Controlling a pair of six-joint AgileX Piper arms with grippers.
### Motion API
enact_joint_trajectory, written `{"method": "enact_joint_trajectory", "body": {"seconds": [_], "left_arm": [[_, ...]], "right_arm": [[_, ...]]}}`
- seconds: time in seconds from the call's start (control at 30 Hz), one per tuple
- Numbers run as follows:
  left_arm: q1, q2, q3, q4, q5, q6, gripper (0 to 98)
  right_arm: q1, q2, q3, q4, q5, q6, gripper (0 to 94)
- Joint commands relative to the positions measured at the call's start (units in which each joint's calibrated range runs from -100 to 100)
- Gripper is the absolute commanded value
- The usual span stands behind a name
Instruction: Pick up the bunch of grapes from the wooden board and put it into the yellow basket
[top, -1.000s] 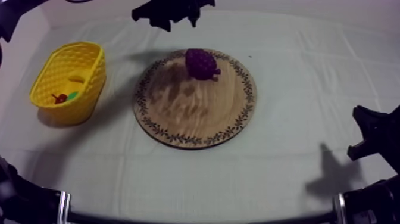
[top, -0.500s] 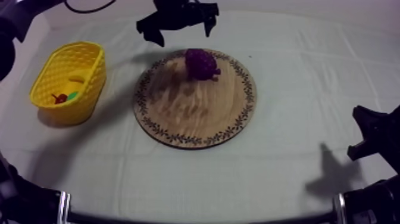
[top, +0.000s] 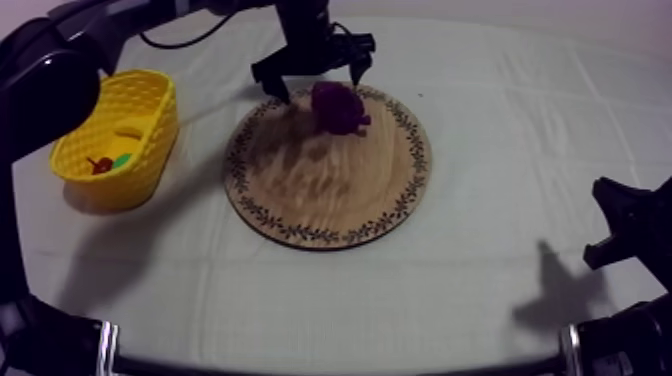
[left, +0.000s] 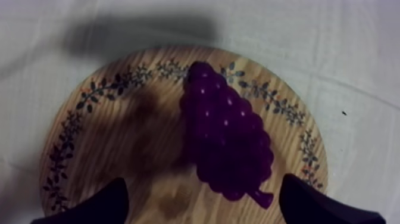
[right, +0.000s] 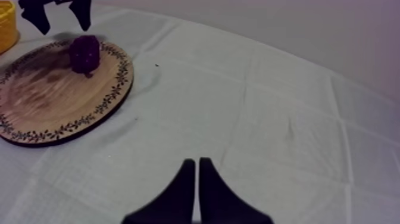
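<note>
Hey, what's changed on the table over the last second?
The left hand came in from the far edge towards the board and now hangs open over the grapes, not gripping them. Grapes, board, basket and the shut right hand stayed put.

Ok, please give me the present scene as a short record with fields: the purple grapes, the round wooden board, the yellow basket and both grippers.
grapes: purple toy bunch of grapes, lying on the far part of the board
board: round wooden board with a patterned rim, mid-table
basket: yellow basket with lattice walls, left of the board; a small red fruit lies inside
left gripper: left gripper open, above the grapes, one finger at each side, not closed on them
right gripper: right gripper shut on nothing, over the grey-white cloth, away from the board
task state: grapes not yet picked up
</note>
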Motion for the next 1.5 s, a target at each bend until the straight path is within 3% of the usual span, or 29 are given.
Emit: {"method": "enact_joint_trajectory", "body": {"seconds": [0.0,1.03,1.2,1.47], "left_arm": [[-0.02,1.95,-1.89,0.29,0.38,0.24,96.2],[0.3,16.58,-15.41,0.75,1.21,1.84,94.4],[0.35,17.12,-16.01,-0.2,0.96,2.13,86.6],[0.4,17.5,-16.26,-1.62,-0.26,2.2,62.9]], "right_arm": [[0.02,-0.01,-0.03,0.01,0.0,0.01,0.4],[0.02,-0.01,-0.03,0.01,0.0,0.06,0.4],[0.02,-0.01,-0.03,0.01,0.0,0.06,0.4],[0.02,-0.01,-0.03,0.01,0.0,0.06,0.4]]}}
